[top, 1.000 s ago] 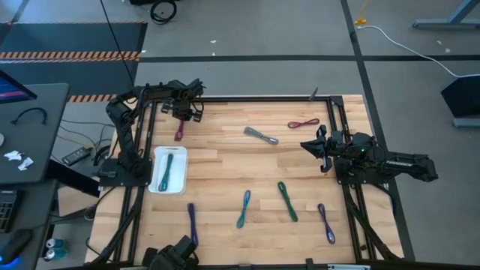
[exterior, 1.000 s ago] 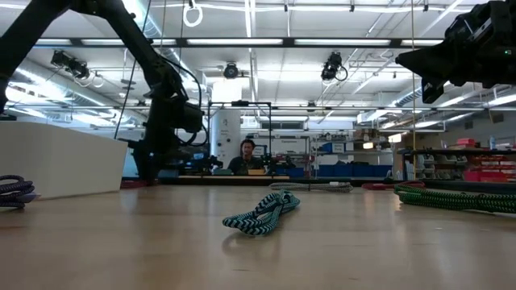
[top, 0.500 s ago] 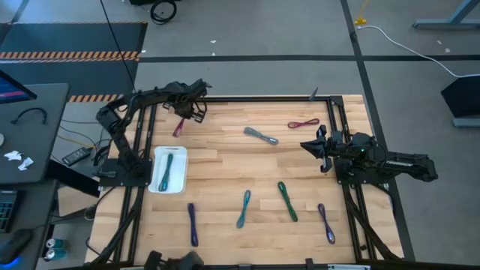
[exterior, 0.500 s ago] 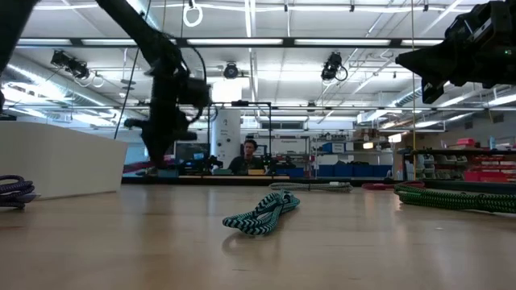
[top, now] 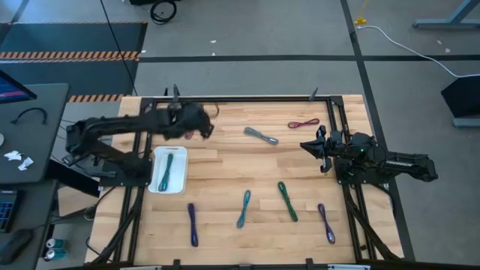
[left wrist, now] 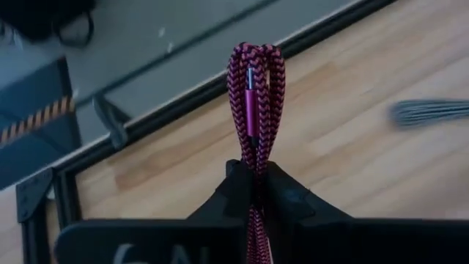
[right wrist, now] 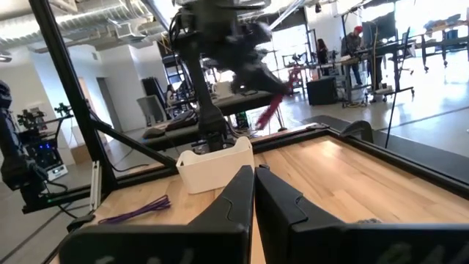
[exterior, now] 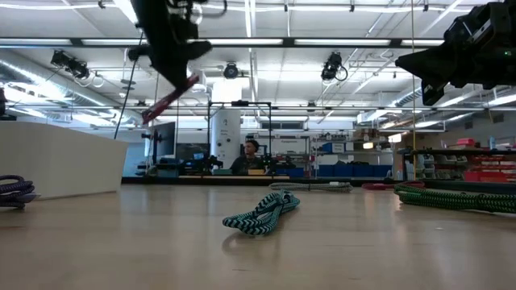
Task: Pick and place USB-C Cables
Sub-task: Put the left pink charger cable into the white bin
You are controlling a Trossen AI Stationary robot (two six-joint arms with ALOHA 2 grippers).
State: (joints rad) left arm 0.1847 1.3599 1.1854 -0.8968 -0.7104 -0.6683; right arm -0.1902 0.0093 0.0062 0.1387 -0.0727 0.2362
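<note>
My left gripper [left wrist: 254, 185] is shut on a maroon braided USB-C cable bundle [left wrist: 254, 95] and carries it high over the table's far left part [top: 196, 126]. In the low view the bundle [exterior: 169, 97] slants below the gripper [exterior: 179, 56]. A white tray [top: 157, 154] sits at the left and holds a teal cable [top: 166, 169]. Other bundles lie flat on the wood: grey [top: 260, 136], maroon [top: 304, 123], green [top: 287, 201], teal [top: 244, 208] and two purple [top: 193, 223] [top: 326, 223]. My right gripper [top: 319, 146] hovers shut at the right side. My left gripper pinches the maroon bundle between its two fingers [left wrist: 282, 194], around its middle [left wrist: 254, 158]. The fingers lie across the strands. The looped end [left wrist: 254, 55], with a metal plug showing, sticks out past the fingertips. The bundle is lifted clear of the table and hangs tilted [exterior: 165, 101].
A black frame rail [top: 255, 98] runs along the far edge, with more rails down both sides. The tray [right wrist: 212, 165] and a purple cable [right wrist: 139, 210] show in the right wrist view. Bare wood lies in the table's middle between the bundles. A person sits far behind the table [exterior: 250, 153].
My left gripper, shut on the maroon bundle, has risen steeply and swung a little toward the table's near right. The bundle, which lay on the wood near the far left corner, is now lifted clear and hangs slanted. The right arm has kept still.
</note>
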